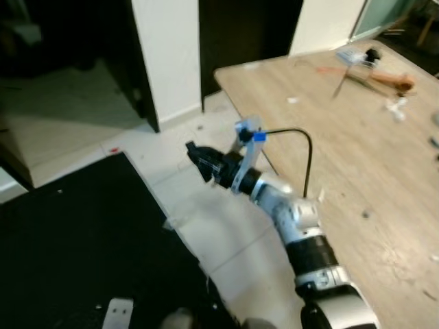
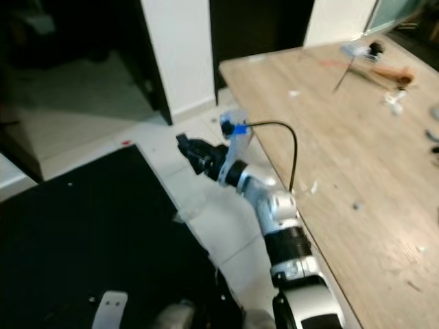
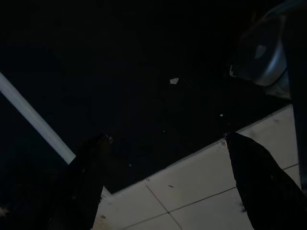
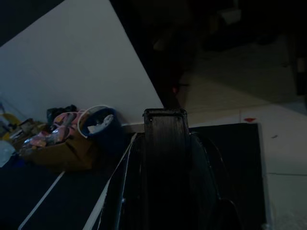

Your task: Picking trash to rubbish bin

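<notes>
My right gripper (image 1: 194,153) reaches forward over the white floor tiles (image 1: 206,219), beside the black mat (image 1: 82,247). In the right wrist view its fingers (image 4: 165,143) are pressed together, and I see nothing between them. That view looks toward a dark blue bin (image 4: 100,125) with white rubbish in it, standing against a white wall. My left gripper (image 3: 167,138) hangs open over the mat's edge, nothing between its fingers. A small white scrap (image 3: 174,81) lies on the mat ahead of it.
A wooden surface (image 1: 357,157) stretches along the right, strewn with white scraps (image 1: 396,106) and an orange tool (image 1: 391,81). A white pillar (image 1: 168,55) stands ahead. A cardboard box (image 4: 57,146) of colourful clutter sits beside the bin.
</notes>
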`<state>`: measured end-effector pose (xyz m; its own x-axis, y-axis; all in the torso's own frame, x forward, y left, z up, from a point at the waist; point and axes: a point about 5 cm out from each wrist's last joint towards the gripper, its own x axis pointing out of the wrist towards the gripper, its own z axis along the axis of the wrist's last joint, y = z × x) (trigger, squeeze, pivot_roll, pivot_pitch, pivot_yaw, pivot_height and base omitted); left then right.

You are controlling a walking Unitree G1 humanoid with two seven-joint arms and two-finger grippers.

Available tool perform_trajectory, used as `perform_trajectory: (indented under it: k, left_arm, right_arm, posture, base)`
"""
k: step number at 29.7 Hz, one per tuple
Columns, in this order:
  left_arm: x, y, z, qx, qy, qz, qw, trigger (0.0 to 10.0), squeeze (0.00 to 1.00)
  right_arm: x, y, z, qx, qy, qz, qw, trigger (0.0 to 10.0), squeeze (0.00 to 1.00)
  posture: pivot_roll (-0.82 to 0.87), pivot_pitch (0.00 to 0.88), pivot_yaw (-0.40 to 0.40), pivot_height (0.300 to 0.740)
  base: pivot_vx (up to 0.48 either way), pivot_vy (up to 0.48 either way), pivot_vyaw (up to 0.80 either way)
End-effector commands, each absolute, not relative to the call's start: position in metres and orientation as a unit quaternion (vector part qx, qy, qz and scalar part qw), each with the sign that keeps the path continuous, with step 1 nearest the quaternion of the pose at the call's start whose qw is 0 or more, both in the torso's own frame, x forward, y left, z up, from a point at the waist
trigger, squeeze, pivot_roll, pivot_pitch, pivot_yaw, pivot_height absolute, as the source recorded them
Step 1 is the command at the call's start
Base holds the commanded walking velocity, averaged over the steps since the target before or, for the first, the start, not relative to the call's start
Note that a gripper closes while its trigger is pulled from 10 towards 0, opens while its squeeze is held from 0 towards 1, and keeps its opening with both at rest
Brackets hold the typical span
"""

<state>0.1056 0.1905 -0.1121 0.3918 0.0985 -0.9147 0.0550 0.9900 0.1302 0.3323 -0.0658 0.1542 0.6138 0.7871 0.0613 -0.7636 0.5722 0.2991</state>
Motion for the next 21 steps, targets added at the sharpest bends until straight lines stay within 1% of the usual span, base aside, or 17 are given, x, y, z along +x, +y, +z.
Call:
perform_trajectory:
  k: [1,6,12,14,15,17,18,21]
  left_arm:
    - [0.1,0.19,-0.114,0.072,0.56,0.008,0.825,10.0,0.0]
    - [0.099,0.191,-0.114,0.073,0.561,0.01,0.824,10.0,0.0]
    - [0.099,0.192,-0.114,0.073,0.561,0.01,0.824,10.0,0.0]
    - [0.099,0.192,-0.114,0.074,0.562,0.01,0.824,10.0,0.0]
    - [0.099,0.192,-0.114,0.074,0.562,0.01,0.824,10.0,0.0]
    - [0.099,0.192,-0.114,0.075,0.562,0.009,0.824,10.0,0.0]
    - [0.099,0.192,-0.114,0.075,0.562,0.009,0.824,10.0,0.0]
    - [0.099,0.192,-0.114,0.078,0.563,0.008,0.823,10.0,0.0]
  right_arm:
    - [0.33,-0.066,0.151,0.15,0.044,0.439,0.885,10.0,0.0]
    - [0.329,-0.066,0.147,0.147,0.051,0.44,0.885,10.0,0.0]
    - [0.323,-0.063,0.123,0.128,0.094,0.45,0.879,10.0,0.0]
    - [0.317,-0.062,0.106,0.095,0.125,0.455,0.877,10.0,0.0]
    - [0.317,-0.062,0.106,0.095,0.125,0.455,0.877,10.0,0.0]
    - [0.312,-0.066,0.084,0.062,0.166,0.445,0.878,10.0,0.0]
    - [0.312,-0.066,0.084,0.062,0.166,0.445,0.878,10.0,0.0]
    - [0.301,-0.081,0.041,0.019,0.248,0.404,0.88,10.0,0.0]
  posture:
    - [-0.08,0.088,0.011,0.74]
    - [-0.08,0.091,0.013,0.74]
    - [-0.08,0.089,0.015,0.74]
    - [-0.08,0.089,0.015,0.74]
    - [-0.08,0.089,0.015,0.74]
    - [-0.08,0.089,0.015,0.74]
    - [-0.08,0.089,0.015,0.74]
    - [-0.07,0.085,0.013,0.74]
  base:
    - [0.0,0.0,0.79]
    - [0.0,0.0,0.79]
    - [0.0,0.0,0.79]
    - [0.0,0.0,0.79]
    - [0.0,0.0,0.79]
    - [0.0,0.0,0.79]
    - [0.0,0.0,0.79]
    - [0.0,0.0,0.79]
